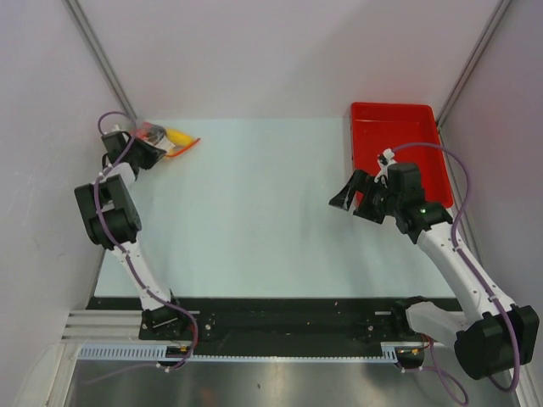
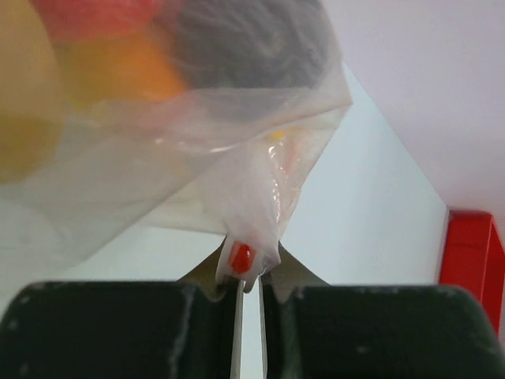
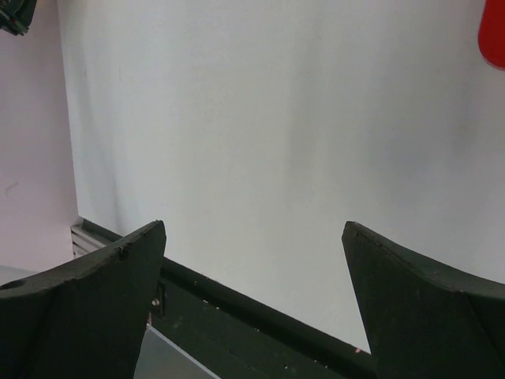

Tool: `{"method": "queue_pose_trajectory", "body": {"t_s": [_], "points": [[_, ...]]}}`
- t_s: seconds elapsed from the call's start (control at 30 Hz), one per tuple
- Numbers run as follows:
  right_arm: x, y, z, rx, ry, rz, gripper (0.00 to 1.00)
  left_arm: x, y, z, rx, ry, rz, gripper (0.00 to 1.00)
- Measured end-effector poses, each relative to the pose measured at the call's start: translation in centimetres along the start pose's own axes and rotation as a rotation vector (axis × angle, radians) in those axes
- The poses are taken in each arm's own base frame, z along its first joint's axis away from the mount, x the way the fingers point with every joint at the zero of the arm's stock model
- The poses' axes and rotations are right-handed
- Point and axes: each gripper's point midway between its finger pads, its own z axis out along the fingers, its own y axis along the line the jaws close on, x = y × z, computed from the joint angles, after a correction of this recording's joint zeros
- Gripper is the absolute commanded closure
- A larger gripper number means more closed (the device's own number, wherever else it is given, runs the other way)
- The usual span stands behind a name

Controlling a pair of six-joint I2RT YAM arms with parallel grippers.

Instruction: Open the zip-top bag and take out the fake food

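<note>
Left jaws narrow, pinching zip-top bag (image 2: 237, 213) by its red zip corner.
Bag with fake food (image 2: 118, 67) sits far-left on worktop (image 1: 254, 220); we read right jaws, wide and empty, as staged for the opposite lip.

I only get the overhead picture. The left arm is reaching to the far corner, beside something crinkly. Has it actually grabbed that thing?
Observer: Yes. Its wrist camera shows the left gripper pinched on a corner of the bag, right at a small red tab.
Operator: What's in the bag?
Observer: Toy food pressed against the plastic: orange, red and yellow pieces and one dark piece.
Operator: And the other arm?
Observer: The right gripper is wide open with nothing between its fingers, only bare table below.
</note>
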Motion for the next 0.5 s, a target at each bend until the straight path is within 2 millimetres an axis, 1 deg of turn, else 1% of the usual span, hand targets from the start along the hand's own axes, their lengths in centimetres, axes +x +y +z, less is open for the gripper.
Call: {"method": "queue_pose_trajectory", "body": {"t_s": [0.07,0.13,0.27,0.3,0.33,0.4,0.5], "points": [[-0.2,0.2,0.7,-0.006,-0.005,-0.033,0.00,1.3,-1.1,-1.4,0.005,0.017,-0.004,0.91],[0.3,0.5,1.8,-0.010,0.013,-0.076,0.00,3.3,-2.2,-3.0,0.004,0.048,-0.019,0.90],[1.3,0.9,5.2,0.009,0.046,-0.172,0.00,8.0,-5.2,-5.9,0.003,0.144,-0.036,0.89],[1.5,1.2,6.2,0.009,0.051,-0.206,0.00,9.3,-6.0,-6.7,0.003,0.173,-0.038,0.89],[1.8,1.6,7.1,0.004,0.054,-0.244,0.00,10.1,-6.6,-7.4,0.002,0.193,-0.037,0.89],[2.4,3.3,9.1,-0.032,0.047,-0.342,0.00,12.2,-8.0,-8.9,0.003,0.242,-0.035,0.91],[3.0,6.7,12.0,-0.124,0.005,-0.514,0.00,14.0,-9.1,-11.1,-0.010,0.293,-0.042,0.91]]}}
